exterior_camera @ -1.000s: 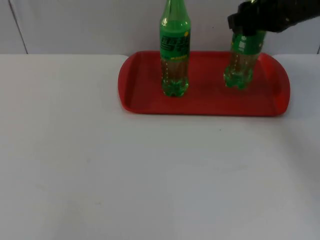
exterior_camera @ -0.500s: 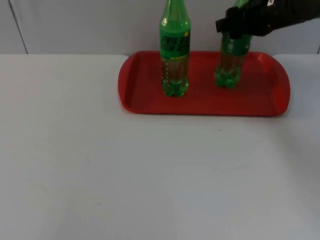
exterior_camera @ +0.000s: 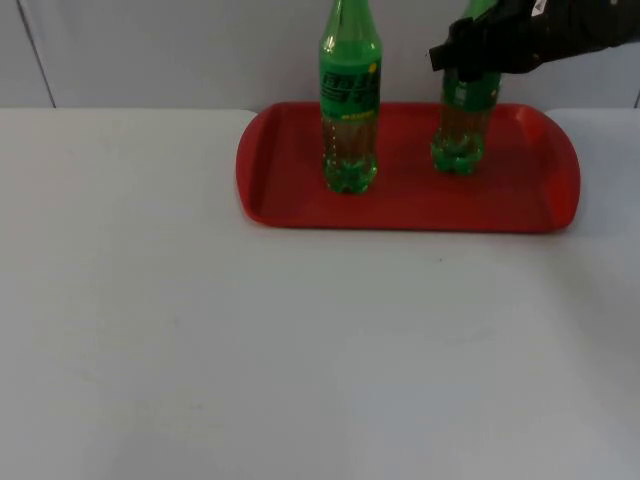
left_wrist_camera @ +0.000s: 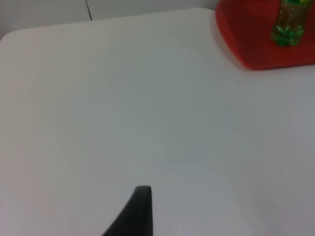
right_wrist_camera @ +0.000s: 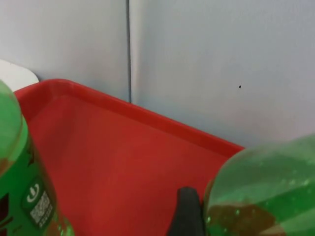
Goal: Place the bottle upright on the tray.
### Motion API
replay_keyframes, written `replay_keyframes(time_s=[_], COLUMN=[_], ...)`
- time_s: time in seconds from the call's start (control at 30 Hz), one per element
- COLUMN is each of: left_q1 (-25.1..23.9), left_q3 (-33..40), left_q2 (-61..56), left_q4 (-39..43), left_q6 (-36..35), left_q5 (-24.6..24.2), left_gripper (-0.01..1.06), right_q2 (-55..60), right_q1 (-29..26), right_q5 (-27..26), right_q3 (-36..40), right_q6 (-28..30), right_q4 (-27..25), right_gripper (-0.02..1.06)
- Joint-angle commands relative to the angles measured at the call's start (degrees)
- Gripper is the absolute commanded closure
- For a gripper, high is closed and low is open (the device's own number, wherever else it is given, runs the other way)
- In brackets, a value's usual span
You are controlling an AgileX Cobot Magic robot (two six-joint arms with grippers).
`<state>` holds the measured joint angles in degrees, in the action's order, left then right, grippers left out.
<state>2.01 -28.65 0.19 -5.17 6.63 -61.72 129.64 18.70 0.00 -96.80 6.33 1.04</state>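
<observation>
The left gripper [left_wrist_camera: 140, 209] waits over bare white surface [exterior_camera: 300, 350], its jaws' state unclear. Farther back, on the red tray [exterior_camera: 520, 205], the right gripper [exterior_camera: 470, 52] pinches the bottle [exterior_camera: 462, 125] upright, apparently to seat it right of a second bottle [exterior_camera: 349, 100].

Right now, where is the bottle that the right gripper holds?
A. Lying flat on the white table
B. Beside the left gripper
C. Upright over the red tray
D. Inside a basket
C: the right gripper grips the held bottle upright, its base at the red tray, beside the free bottle.
</observation>
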Motion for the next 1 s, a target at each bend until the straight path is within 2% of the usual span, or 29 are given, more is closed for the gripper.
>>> replay_keyframes(time_s=[0.0, 0.1, 0.13, 0.17, 0.23, 0.27, 0.3, 0.77, 0.8, 0.9, 0.97], left_q1=[-0.09, -0.09, -0.09, -0.09, -0.09, -0.09, -0.09, -0.09, -0.09, -0.09, -0.09], left_q3=[0.25, 0.25, 0.25, 0.25, 0.25, 0.25, 0.25, 0.25, 0.25, 0.25, 0.25], left_q2=[-0.19, -0.19, -0.19, -0.19, -0.19, -0.19, -0.19, -0.19, -0.19, -0.19, -0.19], left_q4=[0.09, 0.09, 0.09, 0.09, 0.09, 0.09, 0.09, 0.09, 0.09, 0.09, 0.09], left_q6=[0.01, 0.01, 0.01, 0.01, 0.01, 0.01, 0.01, 0.01, 0.01, 0.01, 0.01], left_q5=[-0.02, -0.02, -0.02, -0.02, -0.02, -0.02, -0.02, -0.02, -0.02, -0.02, -0.02], left_gripper=[0.0, 0.0, 0.0, 0.0, 0.0, 0.0, 0.0, 0.0, 0.0, 0.0, 0.0], right_q2=[0.29, 0.29, 0.29, 0.29, 0.29, 0.29, 0.29, 0.29, 0.29, 0.29, 0.29], right_q1=[-0.26, -0.26, -0.26, -0.26, -0.26, -0.26, -0.26, -0.26, -0.26, -0.26, -0.26], right_q5=[0.3, 0.3, 0.3, 0.0, 0.0, 0.0, 0.0, 0.0, 0.0, 0.0, 0.0], right_q3=[-0.29, -0.29, -0.29, -0.29, -0.29, -0.29, -0.29, -0.29, -0.29, -0.29, -0.29], right_q6=[0.76, 0.76, 0.76, 0.76, 0.76, 0.76, 0.76, 0.76, 0.76, 0.76, 0.76], right_q4=[0.27, 0.27, 0.27, 0.27, 0.27, 0.27, 0.27, 0.27, 0.27, 0.27, 0.27], right_gripper=[0.82, 0.59, 0.54, 0.44, 0.4, 0.32, 0.28, 0.25, 0.22, 0.02, -0.01])
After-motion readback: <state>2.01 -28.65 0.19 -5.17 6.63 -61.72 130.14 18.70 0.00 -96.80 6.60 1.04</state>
